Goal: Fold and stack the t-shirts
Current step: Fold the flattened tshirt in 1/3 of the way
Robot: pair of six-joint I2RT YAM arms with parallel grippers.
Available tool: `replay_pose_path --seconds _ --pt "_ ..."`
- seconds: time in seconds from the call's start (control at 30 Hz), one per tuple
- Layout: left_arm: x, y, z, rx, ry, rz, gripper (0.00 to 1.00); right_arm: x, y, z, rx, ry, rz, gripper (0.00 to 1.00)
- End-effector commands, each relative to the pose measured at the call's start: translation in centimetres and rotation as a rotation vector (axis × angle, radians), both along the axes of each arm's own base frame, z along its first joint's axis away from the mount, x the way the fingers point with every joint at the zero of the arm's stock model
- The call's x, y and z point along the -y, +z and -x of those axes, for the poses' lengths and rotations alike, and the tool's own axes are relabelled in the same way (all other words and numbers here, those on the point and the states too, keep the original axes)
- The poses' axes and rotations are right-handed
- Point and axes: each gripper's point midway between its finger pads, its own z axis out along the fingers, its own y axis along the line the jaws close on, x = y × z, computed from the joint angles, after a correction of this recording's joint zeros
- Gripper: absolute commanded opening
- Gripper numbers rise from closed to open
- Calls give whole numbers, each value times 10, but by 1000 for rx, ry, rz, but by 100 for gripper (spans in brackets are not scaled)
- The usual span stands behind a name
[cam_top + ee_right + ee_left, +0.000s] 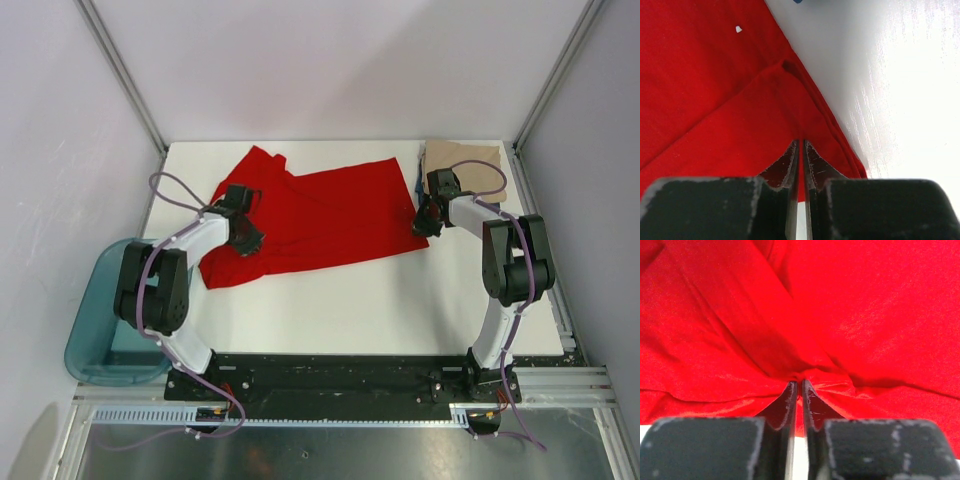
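Lying on the table: the red t-shirt is spread flat across the far half of the white tabletop. It reaches from near the left edge to about three quarters of the way across, and one sleeve points toward the far edge.
Left gripper: it sits low over the shirt's left end. In the left wrist view its fingers are pressed almost together, with only a thin slit between them, and they pinch a bunched ridge of red cloth. Creases run out from the tips across the fabric.
Right gripper: it sits at the shirt's right end, toward the right edge of the table. In the right wrist view its fingers are closed to a narrow slit on the red cloth just inside the hemmed border. Bare white table lies right beside that border.
Tan t-shirt: folded, it lies in the far right corner, just beyond the right gripper and partly hidden by it. It is apart from the red shirt.
Teal tub: translucent, it sits off the left edge by the near left corner, beside the left arm's base.
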Motion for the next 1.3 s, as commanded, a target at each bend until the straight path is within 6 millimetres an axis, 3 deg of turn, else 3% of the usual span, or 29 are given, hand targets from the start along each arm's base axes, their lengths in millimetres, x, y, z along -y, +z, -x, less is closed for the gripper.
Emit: replay_pose_path --seconds 0.0,0.27,0.5,0.8,0.87,0.93,1.0,1.07,1.17,1.27 --pt "3 11 -24 53 -33 -22 4 -3 18 -5 54 17 -13 10" --pt "16 16 -58 81 -136 -32 0 -2 18 -5 55 13 -15 9" --pt "30 7 -86 79 -271 -37 0 0 17 -6 52 8 -13 9" --pt "43 -13 -91 46 -394 -42 5 0 15 -6 50 6 -10 9" --pt "41 -12 -91 48 -398 -50 11 0 15 -6 50 7 -8 9" --pt "40 -4 -93 66 -400 -61 26 1 16 -6 52 7 -5 10" --pt "36 13 -95 105 -394 -72 43 1 20 -6 58 7 -5 10" --pt "31 34 -95 151 -374 -78 54 1 26 -6 68 4 -7 11" --pt "21 59 -79 193 -321 -83 64 5 38 -2 78 -13 7 16" --pt "11 67 -56 200 -266 -82 66 17 45 9 60 -48 50 22"
